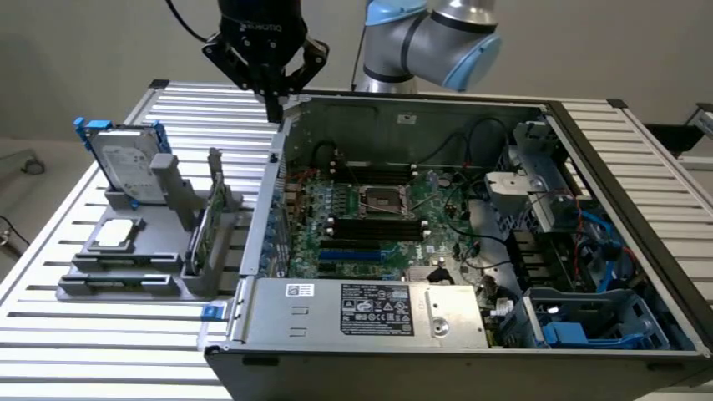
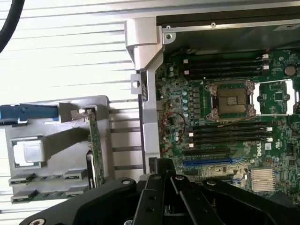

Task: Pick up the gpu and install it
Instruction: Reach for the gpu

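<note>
The gpu (image 1: 207,225) stands on its edge in a grey holder (image 1: 123,276) on the table, at the exterior view's left of the open computer case (image 1: 334,322). In the wrist view the gpu (image 2: 95,140) appears edge-on as a thin green board with a metal bracket at one end. My gripper (image 1: 273,110) hangs shut and empty above the case's left wall, about level with the gpu. Its black fingers (image 2: 161,169) point down over the case wall, beside the motherboard (image 2: 220,117).
The holder (image 2: 56,136) also carries a silver hard drive in a blue-edged frame (image 1: 125,159) and a small square processor chip (image 1: 116,235). Inside the case are the motherboard (image 1: 379,217), a blue slot (image 2: 208,161), cables and a power supply (image 1: 368,309). The table is ribbed metal (image 1: 112,351).
</note>
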You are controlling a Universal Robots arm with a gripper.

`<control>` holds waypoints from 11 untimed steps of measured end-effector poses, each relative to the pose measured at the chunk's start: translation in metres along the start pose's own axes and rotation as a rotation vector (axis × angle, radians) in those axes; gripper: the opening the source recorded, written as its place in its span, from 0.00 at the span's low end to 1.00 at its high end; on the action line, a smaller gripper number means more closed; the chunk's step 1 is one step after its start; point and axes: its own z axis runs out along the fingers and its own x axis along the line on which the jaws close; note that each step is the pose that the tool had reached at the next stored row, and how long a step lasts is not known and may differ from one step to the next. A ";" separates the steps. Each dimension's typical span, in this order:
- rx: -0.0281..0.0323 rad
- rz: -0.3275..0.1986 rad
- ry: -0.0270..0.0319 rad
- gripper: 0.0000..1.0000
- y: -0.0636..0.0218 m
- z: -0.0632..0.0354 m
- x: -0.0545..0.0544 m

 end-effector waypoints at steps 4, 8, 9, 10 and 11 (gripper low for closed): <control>0.0002 0.000 0.0056 0.11 -0.0010 0.0006 0.018; 0.0009 0.000 0.0056 0.11 -0.0023 0.0049 0.036; 0.0020 0.000 0.0054 0.11 -0.0027 0.0059 0.041; 0.0035 0.000 0.0054 0.11 -0.0031 0.0069 0.045; 0.0054 -0.001 0.0053 0.11 -0.0036 0.0078 0.050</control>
